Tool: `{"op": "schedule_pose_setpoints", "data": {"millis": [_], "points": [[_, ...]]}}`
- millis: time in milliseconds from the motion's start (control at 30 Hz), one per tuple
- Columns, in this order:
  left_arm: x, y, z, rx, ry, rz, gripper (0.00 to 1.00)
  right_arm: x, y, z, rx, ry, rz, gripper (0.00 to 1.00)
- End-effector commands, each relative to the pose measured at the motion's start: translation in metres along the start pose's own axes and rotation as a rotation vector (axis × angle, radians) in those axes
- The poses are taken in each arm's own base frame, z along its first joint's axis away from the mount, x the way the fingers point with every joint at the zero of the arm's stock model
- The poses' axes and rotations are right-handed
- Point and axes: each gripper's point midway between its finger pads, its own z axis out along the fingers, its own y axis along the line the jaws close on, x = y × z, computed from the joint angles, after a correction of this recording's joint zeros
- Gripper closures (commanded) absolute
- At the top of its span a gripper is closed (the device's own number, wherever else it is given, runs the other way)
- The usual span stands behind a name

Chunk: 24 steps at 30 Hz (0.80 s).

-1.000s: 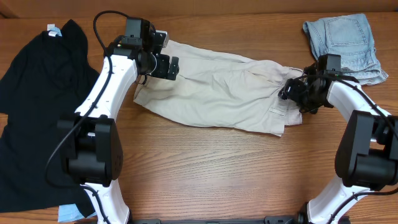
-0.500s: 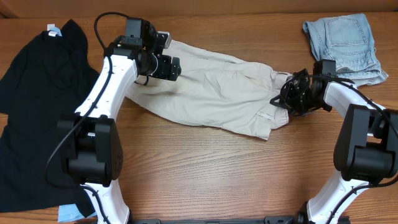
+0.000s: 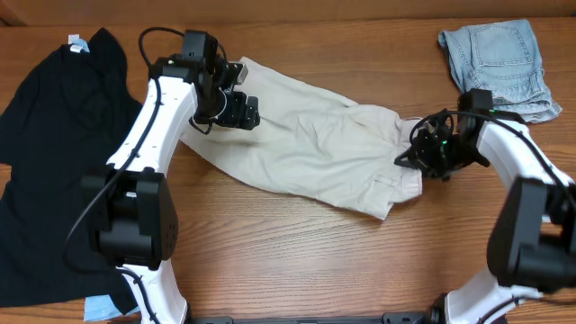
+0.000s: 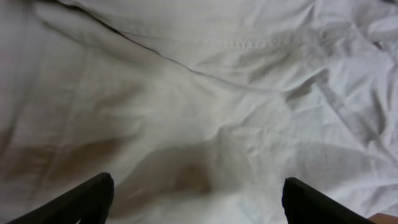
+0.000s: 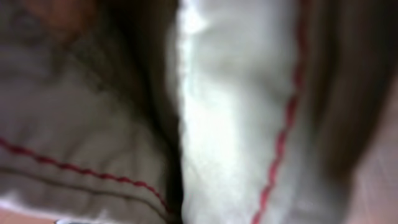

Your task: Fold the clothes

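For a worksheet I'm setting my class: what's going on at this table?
Two robot arms are working on the cream shorts, lying crumpled on the table. The right gripper is shut on their right end; the left gripper hangs open over the left end. The black top and denim shorts lie off to the sides.

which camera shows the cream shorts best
The overhead view: the cream shorts lie whole across the table, outline and creases clear. The left wrist view shows only a close patch of wrinkled fabric with a seam. The right wrist view is a blurred close-up of cloth with red stitching.
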Motion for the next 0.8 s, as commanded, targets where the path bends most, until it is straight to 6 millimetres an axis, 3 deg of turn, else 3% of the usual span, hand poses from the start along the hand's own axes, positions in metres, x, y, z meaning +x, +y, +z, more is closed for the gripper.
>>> {"op": "schedule_pose_setpoints", "data": {"millis": [0,167,300,433,767], "points": [[-0.015,-0.019,-0.029,0.049,-0.052,0.099,0.15,0.021,-0.003,-0.028,0.093,-0.016,-0.011,0.96],[-0.003,-0.028,-0.026,0.076,-0.004,0.182,0.33,0.043,-0.006,-0.038,0.127,0.037,-0.025,0.96],[-0.004,-0.027,-0.020,0.077,-0.010,0.200,0.69,0.045,-0.008,-0.038,0.136,0.041,-0.028,0.96],[-0.002,-0.031,0.000,0.141,0.003,0.192,0.94,0.038,-0.006,-0.038,0.129,0.015,-0.042,0.96],[0.018,-0.011,0.069,0.166,0.128,0.181,0.96,0.024,-0.003,-0.038,0.117,-0.039,-0.073,0.96]]}}
